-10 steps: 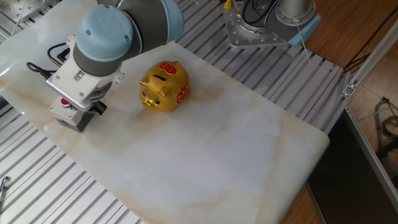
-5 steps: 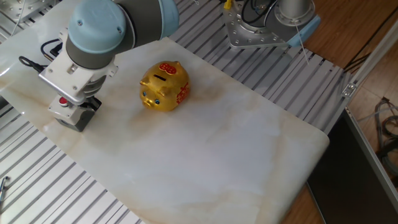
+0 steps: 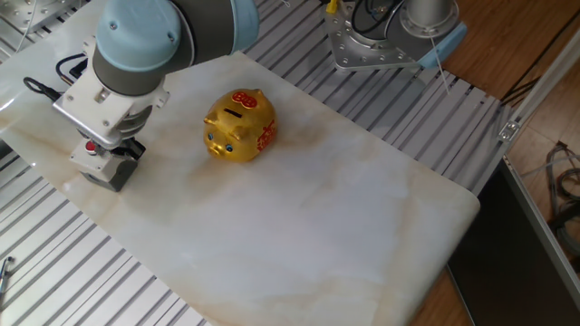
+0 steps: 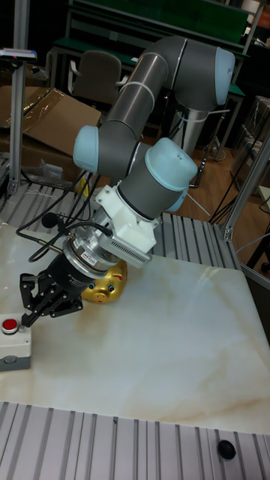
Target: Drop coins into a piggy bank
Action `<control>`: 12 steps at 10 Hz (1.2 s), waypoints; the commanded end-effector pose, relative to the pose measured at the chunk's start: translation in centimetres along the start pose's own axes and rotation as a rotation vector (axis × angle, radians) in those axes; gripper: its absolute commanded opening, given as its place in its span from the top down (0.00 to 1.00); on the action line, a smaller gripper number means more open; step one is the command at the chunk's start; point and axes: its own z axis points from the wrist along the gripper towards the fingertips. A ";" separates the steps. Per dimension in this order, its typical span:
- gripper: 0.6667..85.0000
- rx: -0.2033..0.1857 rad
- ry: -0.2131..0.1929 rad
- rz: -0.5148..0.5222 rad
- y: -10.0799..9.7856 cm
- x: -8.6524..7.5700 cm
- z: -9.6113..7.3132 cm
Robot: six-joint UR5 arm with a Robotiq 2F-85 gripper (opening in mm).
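Surface: a pale marbled worktop [image 3: 344, 217] laid on ribbed aluminium framing, with a workshop of benches and chairs behind. The piggy bank [image 3: 239, 126] stands upright toward the far left of the slab, slot on top. Since half a second ago the arm has edged slightly further left; the bank has not moved. The gripper [image 4: 46, 290] hangs over a grey box with a red button [image 4: 13, 339], fingers nearly shut, grasping nothing. The arm partly screens the bank in the tall fixed view.
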 end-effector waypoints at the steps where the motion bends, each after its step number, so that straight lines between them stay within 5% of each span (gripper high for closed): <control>1: 1.00 -0.038 -0.011 0.025 0.8 -0.2 -0.3; 12: 1.00 -0.120 -0.017 0.017 2.0 1.4 -3.9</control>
